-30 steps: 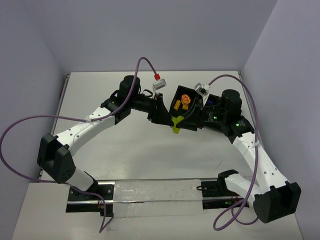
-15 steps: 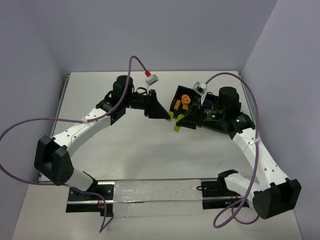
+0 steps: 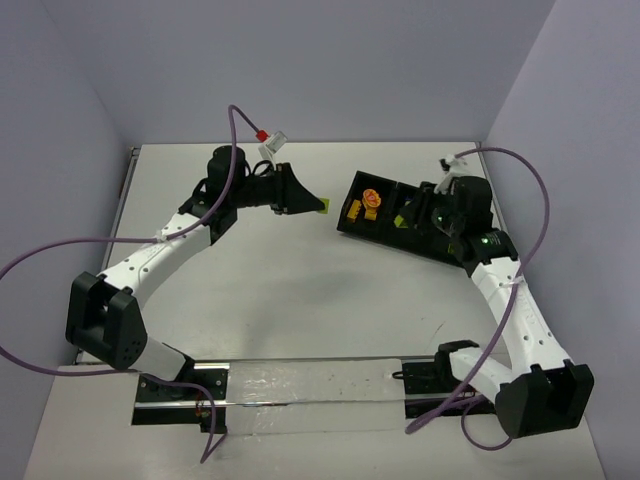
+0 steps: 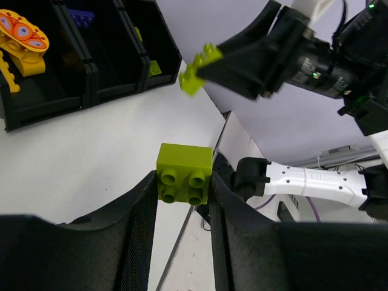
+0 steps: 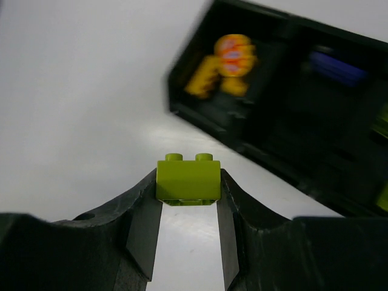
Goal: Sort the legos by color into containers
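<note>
My left gripper (image 3: 318,205) is shut on a lime green brick (image 4: 183,173), held above the table left of the black tray (image 3: 385,238). My right gripper (image 3: 405,218) is shut on a second lime green brick (image 5: 188,179), which also shows in the left wrist view (image 4: 200,70), held above the tray's middle. The tray's left section holds orange-yellow pieces (image 3: 362,204). The middle section holds a blue-purple brick (image 5: 336,66). The right section holds a lime green brick (image 4: 154,68).
The tray lies at an angle at the back right of the white table (image 3: 300,300). Grey walls close in on three sides. A metal rail (image 3: 300,385) runs along the near edge between the arm bases.
The two grippers were together at one joined lime green piece beside the tray. They have pulled apart, each holding one brick: left went left and back, right went right over the tray.
</note>
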